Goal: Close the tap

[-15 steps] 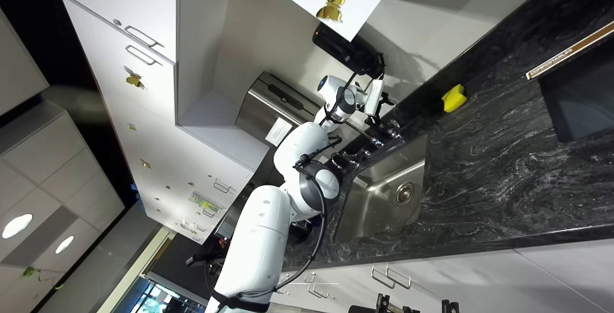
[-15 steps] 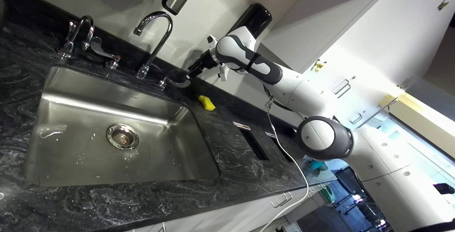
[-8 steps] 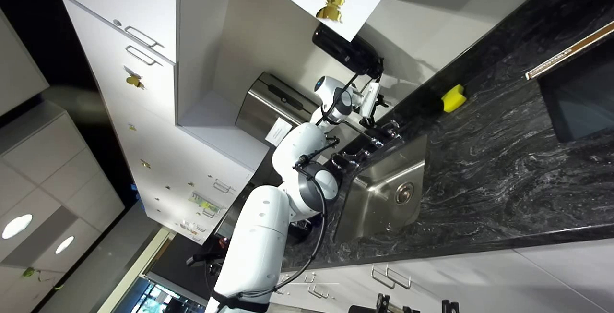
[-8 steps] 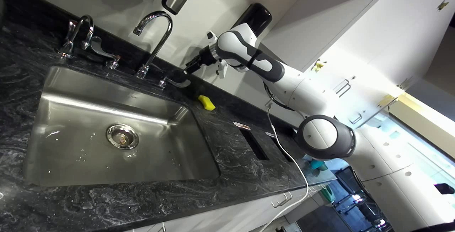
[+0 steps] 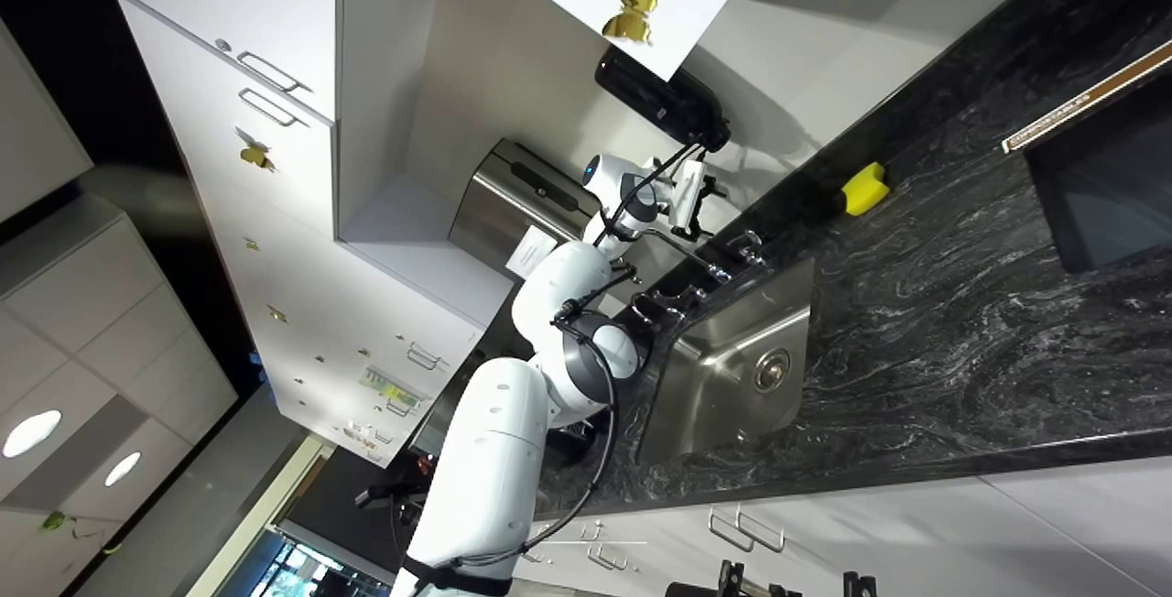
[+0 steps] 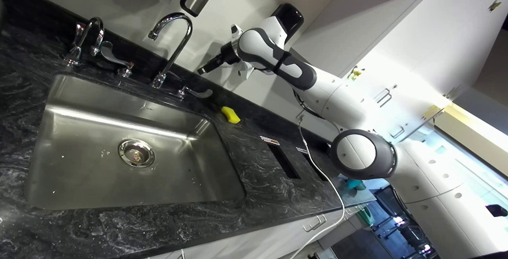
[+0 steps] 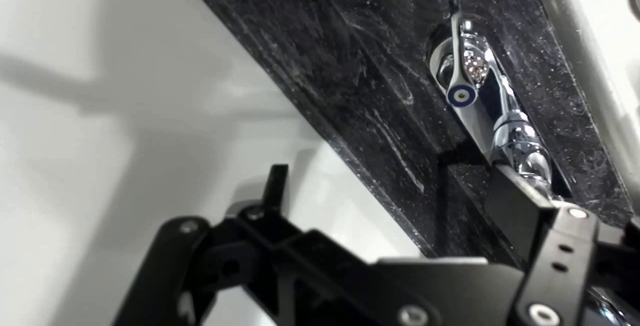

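Observation:
The tap is a chrome gooseneck faucet (image 6: pixel 187 38) behind the sink, with a lever handle on each side. The near handle (image 6: pixel 200 93) lies to the side along the counter. It also shows in the wrist view with a blue ring on its end (image 7: pixel 460 95). The far handle (image 6: pixel 113 55) stands on the spout's opposite side. No water stream shows under the spout. My gripper (image 6: pixel 203 69) is above and behind the near handle, apart from it. In the wrist view the gripper (image 7: pixel 400 186) has its fingers wide apart, with nothing between them; the right finger overlaps the spout base.
The steel sink (image 6: pixel 91 171) lies in front of the tap. A smaller chrome faucet (image 6: pixel 75 50) stands beyond it. A yellow sponge (image 6: pixel 230 115) lies beside the sink corner. A black wall dispenser (image 5: pixel 659 98) and a steel towel dispenser (image 5: pixel 522 199) hang close to the arm.
My gripper has moved up and away from the near handle, toward the spout. The handle looks the same throughout. A bright streak on the sink floor is gone now.

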Tool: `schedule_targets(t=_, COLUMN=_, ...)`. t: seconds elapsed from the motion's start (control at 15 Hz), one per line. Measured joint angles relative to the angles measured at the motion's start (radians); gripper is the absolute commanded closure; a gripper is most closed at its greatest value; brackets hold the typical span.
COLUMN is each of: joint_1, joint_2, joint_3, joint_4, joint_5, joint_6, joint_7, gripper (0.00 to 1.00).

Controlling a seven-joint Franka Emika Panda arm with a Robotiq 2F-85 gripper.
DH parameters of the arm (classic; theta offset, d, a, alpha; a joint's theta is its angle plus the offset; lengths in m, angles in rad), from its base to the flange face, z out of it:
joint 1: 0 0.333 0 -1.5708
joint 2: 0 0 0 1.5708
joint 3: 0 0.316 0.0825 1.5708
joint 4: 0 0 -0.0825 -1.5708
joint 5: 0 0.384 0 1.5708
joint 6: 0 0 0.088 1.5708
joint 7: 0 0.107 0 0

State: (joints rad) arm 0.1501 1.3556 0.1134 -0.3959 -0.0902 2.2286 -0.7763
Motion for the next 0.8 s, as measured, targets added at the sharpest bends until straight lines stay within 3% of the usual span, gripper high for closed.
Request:
schedule_targets(t=0.4, joint_1=0.023, joint_2=0.006, joint_3=-0.082, joint_4=0.01, joint_5=-0.011, joint_6=0.0, joint_7=0.064, gripper=0.0)
schedule_targets(t=0.8, joint_1=0.017, joint_2=0.017, joint_3=-0.08, joint_4=0.007, joint_5=-0.003, joint_6=0.008, joint_7=0.035, gripper=0.0)
